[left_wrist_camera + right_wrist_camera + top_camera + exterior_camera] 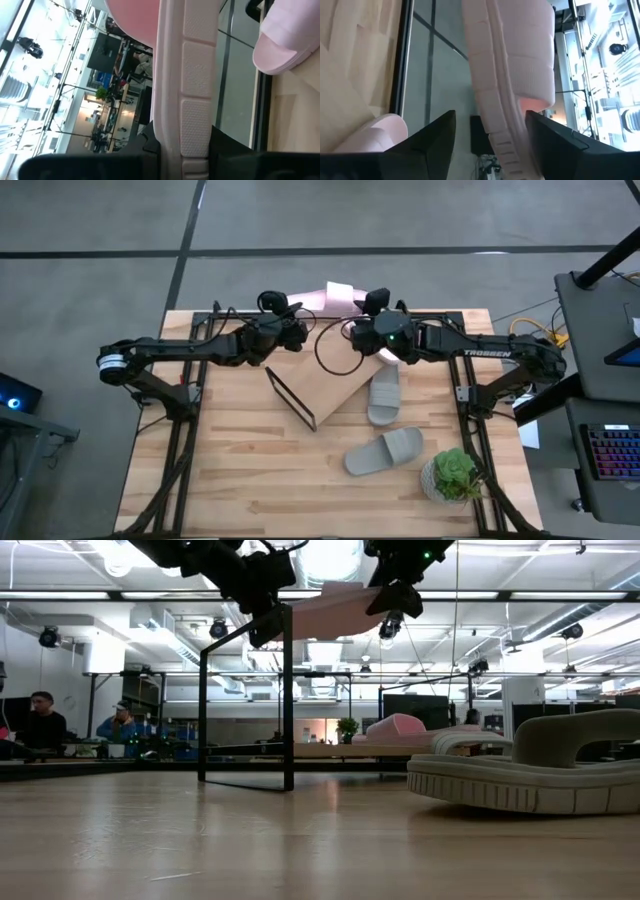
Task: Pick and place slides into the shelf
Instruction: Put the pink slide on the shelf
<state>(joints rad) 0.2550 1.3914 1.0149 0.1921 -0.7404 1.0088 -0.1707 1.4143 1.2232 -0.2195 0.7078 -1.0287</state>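
Note:
One pale pink slide point(338, 295) hangs in the air over the table's far edge, between both grippers. My left gripper point(300, 330) is shut on it. My right gripper point(490, 135) is open, one finger on each side of the same slide point(510, 75); I cannot tell whether it touches. The second pink slide point(290, 35) lies on the slanted wooden shelf point(325, 385), mostly hidden under my right arm in the high view. One grey slide point(385, 395) lies sole-down beside the shelf. The other grey slide point(385, 452) lies nearer the table's near edge. My left gripper point(185, 145) pinches the pink slide between its two fingers by the ribbed side wall of the sole point(195, 115). It comes roughly level from the table's left side. The slide point(335, 612) is lifted clear, about level, high above the shelf's black wire frame point(245, 690).
A small potted plant point(455, 475) stands at the table's near right corner. A black cable loop point(335, 345) hangs from my right gripper. People sit at desks point(45, 725) in the room beyond. Bare wood shows at the table's near left point(220, 470).

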